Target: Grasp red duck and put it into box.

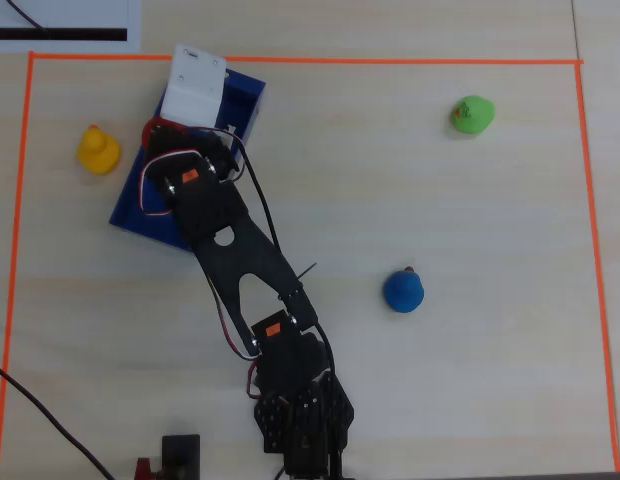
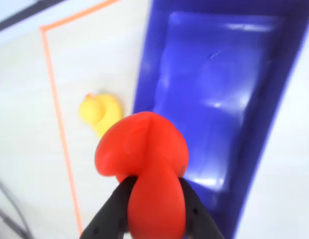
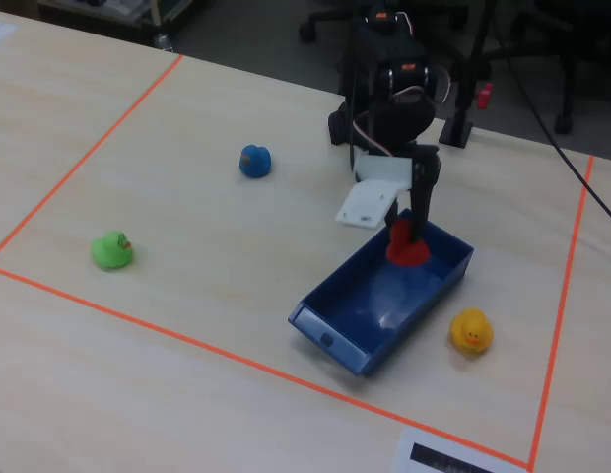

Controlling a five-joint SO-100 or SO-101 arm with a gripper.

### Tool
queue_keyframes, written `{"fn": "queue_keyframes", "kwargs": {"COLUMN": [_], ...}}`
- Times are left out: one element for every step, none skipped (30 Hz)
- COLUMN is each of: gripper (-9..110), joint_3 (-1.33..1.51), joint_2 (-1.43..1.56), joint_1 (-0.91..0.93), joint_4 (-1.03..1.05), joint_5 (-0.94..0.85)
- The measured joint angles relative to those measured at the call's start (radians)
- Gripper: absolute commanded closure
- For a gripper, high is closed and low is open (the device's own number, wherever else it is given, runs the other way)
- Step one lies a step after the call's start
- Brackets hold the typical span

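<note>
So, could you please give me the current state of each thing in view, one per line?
gripper: shut on the red duck.
red duck: held above the box.
box: open-topped, nothing lying inside.
yellow duck: on the table beside the box.
blue duck: on the table, apart.
green duck: on the table, apart.

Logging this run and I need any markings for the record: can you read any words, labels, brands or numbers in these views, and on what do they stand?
No readable text in any view.
White sheet at the table edge: bears only a solid black bar, no letters; same sheet in the fixed view.
Blue box, red duck in the gripper, yellow duck, green duck, blue duck: no markings visible.
</note>
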Motion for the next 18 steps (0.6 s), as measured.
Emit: {"fn": "queue_keyframes", "kwargs": {"gripper": [101,100,95,89,83,77,75,74,74,75,75,75,77,80,85,93,101,101], "joint_3": [0.023,0.043,0.061,0.074,0.080,0.081,0.081,0.081,0.081,0.081,0.081,0.081,0.083,0.086,0.092,0.106,0.129,0.167], "joint_2": [-0.009,-0.023,-0.037,-0.048,-0.051,-0.054,-0.054,-0.054,-0.054,-0.054,-0.054,-0.052,-0.049,-0.038,-0.021,0.003,0.032,0.066], "joint_1": [0.008,0.014,0.021,0.029,0.037,0.048,0.057,0.063,0.064,0.064,0.064,0.061,0.063,0.066,0.071,0.078,0.083,0.087], "joint_4": [-0.023,-0.041,-0.054,-0.058,-0.058,-0.058,-0.057,-0.052,-0.048,-0.041,-0.035,-0.031,-0.026,-0.020,-0.014,-0.011,-0.012,-0.020], "joint_5": [-0.012,-0.026,-0.038,-0.049,-0.058,-0.066,-0.074,-0.078,-0.081,-0.084,-0.084,-0.084,-0.084,-0.084,-0.084,-0.084,-0.084,-0.084]}}
